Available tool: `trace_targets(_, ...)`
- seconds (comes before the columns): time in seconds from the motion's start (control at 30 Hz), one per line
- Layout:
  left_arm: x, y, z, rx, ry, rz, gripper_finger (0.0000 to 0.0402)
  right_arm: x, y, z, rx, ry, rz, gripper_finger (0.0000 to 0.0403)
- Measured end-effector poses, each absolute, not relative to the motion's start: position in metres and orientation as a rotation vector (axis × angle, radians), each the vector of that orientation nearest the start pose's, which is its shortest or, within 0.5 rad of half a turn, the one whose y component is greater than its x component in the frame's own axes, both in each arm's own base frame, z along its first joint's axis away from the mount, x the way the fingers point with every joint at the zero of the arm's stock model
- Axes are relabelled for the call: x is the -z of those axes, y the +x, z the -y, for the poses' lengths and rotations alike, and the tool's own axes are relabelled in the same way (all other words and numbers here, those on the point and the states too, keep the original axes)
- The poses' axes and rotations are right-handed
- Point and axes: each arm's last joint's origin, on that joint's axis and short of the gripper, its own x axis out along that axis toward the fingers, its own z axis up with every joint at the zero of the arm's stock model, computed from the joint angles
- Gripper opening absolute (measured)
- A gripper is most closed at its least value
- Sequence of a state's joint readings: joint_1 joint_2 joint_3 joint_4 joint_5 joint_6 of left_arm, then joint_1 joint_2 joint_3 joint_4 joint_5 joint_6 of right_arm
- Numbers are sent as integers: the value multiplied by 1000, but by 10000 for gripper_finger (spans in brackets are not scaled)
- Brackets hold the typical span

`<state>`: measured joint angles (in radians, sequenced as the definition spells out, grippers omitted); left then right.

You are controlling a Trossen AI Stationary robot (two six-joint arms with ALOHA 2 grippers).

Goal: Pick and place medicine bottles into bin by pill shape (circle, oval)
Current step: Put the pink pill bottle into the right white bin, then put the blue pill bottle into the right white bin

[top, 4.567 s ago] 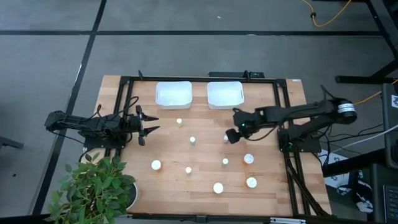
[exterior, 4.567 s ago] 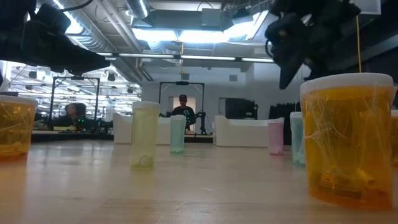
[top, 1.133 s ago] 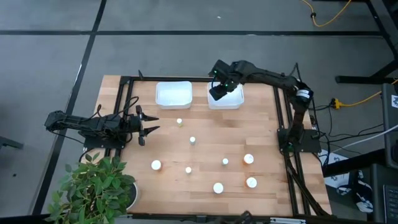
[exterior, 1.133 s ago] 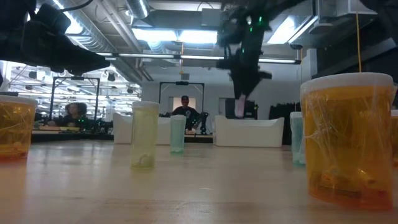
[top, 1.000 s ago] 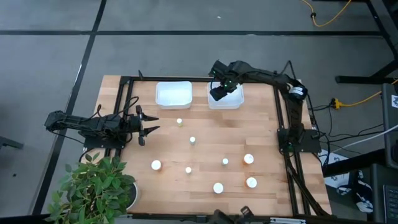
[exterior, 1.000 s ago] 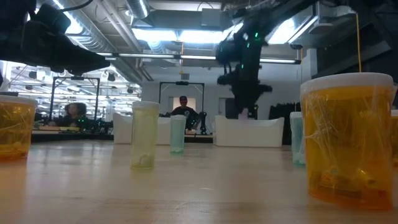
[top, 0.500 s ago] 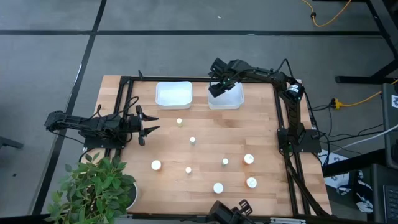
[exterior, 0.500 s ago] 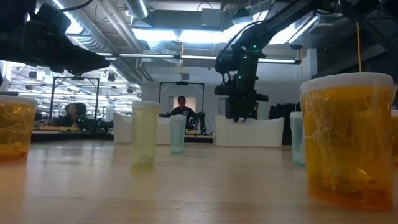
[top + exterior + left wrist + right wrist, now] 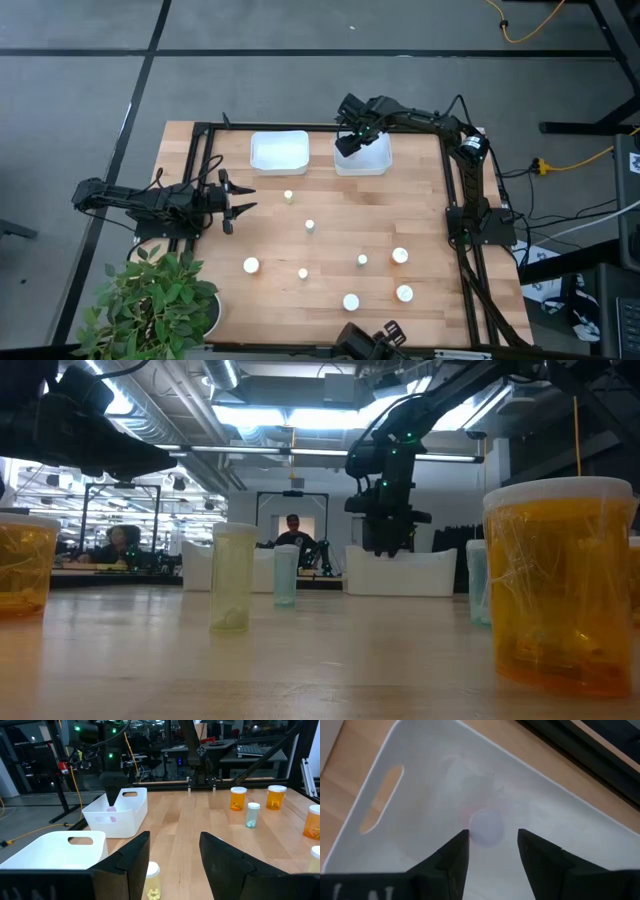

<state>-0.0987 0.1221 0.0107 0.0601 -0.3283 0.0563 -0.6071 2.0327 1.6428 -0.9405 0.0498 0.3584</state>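
The right gripper (image 9: 490, 852), fingers spread and empty, hangs over the right bin (image 9: 370, 160), where a pink bottle (image 9: 486, 826) lies. Left gripper (image 9: 240, 199) waits open beside remaining bottles (image 9: 309, 226).

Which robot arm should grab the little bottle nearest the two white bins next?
Probably the left. Its end effector hangs open beside that bottle, while the right end effector is over the right bin, open above a bottle lying in it.
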Motion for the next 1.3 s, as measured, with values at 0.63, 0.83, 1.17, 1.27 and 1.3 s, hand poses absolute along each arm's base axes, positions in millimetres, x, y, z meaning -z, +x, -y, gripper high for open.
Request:
trace_targets(0.63, -163, 104, 1, -228, 67, -57, 166, -208, 338, 233, 788, 665, -1199, 173)
trace_targets(0.83, -163, 104, 1, -228, 67, -57, 166, -208, 341, 228, 774, 654, -1202, 173)
trace_targets(1.17, -163, 104, 1, -228, 67, -57, 166, -209, 343, 226, 766, 648, -1203, 173)
trace_targets(1.27, -163, 104, 1, -228, 67, -57, 166, -216, 344, 226, 765, 647, -1203, 173)
trace_targets(1.3, -163, 104, 1, -228, 67, -57, 166, -220, 346, 225, 761, 643, -1194, 173)
